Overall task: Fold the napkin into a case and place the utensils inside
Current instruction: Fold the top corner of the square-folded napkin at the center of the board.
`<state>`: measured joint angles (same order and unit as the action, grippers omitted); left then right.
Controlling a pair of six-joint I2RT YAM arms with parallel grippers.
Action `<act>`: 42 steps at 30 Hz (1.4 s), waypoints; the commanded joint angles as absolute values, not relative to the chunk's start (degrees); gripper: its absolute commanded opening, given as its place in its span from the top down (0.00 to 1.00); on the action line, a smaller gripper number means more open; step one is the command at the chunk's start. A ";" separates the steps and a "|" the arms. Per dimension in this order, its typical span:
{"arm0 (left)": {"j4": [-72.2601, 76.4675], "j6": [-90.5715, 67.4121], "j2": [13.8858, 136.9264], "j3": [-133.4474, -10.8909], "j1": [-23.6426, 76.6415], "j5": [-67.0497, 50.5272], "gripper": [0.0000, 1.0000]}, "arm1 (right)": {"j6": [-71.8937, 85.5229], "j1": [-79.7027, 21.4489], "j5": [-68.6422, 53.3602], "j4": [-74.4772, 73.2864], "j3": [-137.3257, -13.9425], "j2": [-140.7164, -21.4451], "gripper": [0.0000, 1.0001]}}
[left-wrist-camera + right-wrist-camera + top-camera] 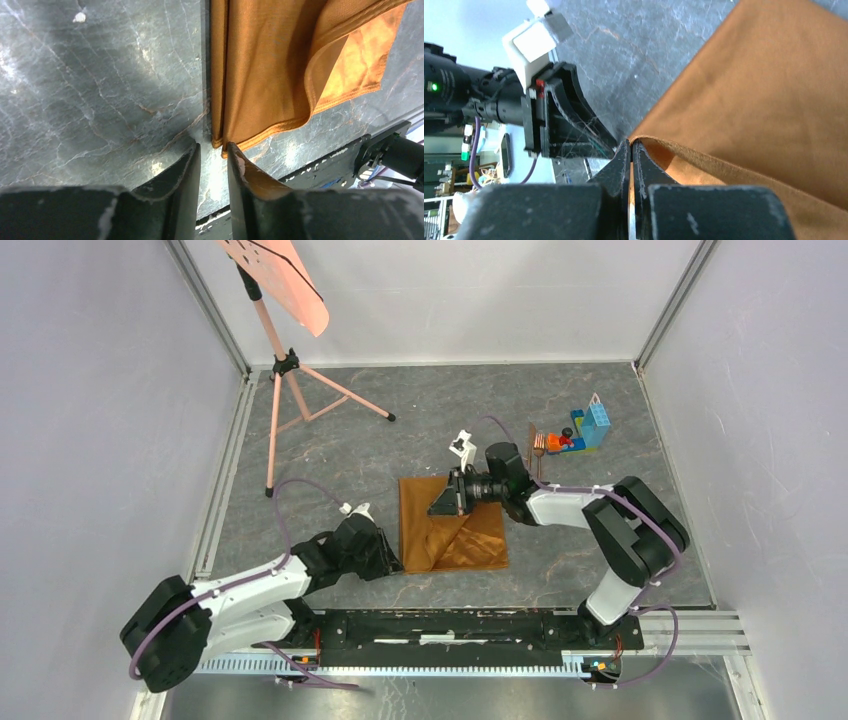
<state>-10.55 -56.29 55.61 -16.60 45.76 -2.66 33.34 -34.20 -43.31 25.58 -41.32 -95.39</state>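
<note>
Right gripper (630, 148), jaws pressed together on a hem of the napkin (470, 540), holding a flap of it raised above the rest of the cloth. Left gripper (214, 154), fingers (186, 170) apart with bare table (330, 440) showing between them, tips just at the napkin's near-left corner but not closed on it.

The napkin lies at the middle of the table, nearer its near edge, partly folded. The utensils (537, 445) lie towards the far-right corner, just beside a pile of toy bricks (585, 428) and well apart from the cloth.

The napkin looks thin, limp and glossy. It will likely slide on itself and slump out of a fold, so the stitched hems and corners seem the surest places to pinch.

The overhead view alone shows the utensils and the whole layout. The left wrist view alone shows the stacked layers at the corner. The right wrist view alone shows the pinch.
</note>
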 commanded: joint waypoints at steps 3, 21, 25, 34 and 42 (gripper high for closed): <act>-10.26 -54.32 59.95 -18.29 45.80 -0.49 0.70 | 38.14 -35.43 -41.84 34.24 -47.15 -100.66 1.00; -10.15 -54.31 61.53 -15.93 45.88 -0.87 0.86 | 40.84 -36.02 -37.07 34.93 -59.77 -114.06 1.00; -10.27 -54.10 61.57 -15.73 45.88 -0.97 0.88 | 40.78 -35.99 -37.11 34.30 -60.59 -115.04 1.00; -13.21 -52.95 60.85 -15.95 45.88 -0.21 0.88 | 40.97 -36.03 -36.63 32.30 -62.48 -117.38 0.95; -13.70 -52.73 60.06 -16.00 45.88 1.14 0.89 | 41.20 -36.11 -35.65 31.14 -64.57 -119.54 0.94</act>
<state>-8.29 -56.05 59.83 -17.43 45.76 -2.07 40.93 -35.64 -36.69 30.94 -61.17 -118.21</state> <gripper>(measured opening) 0.120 0.062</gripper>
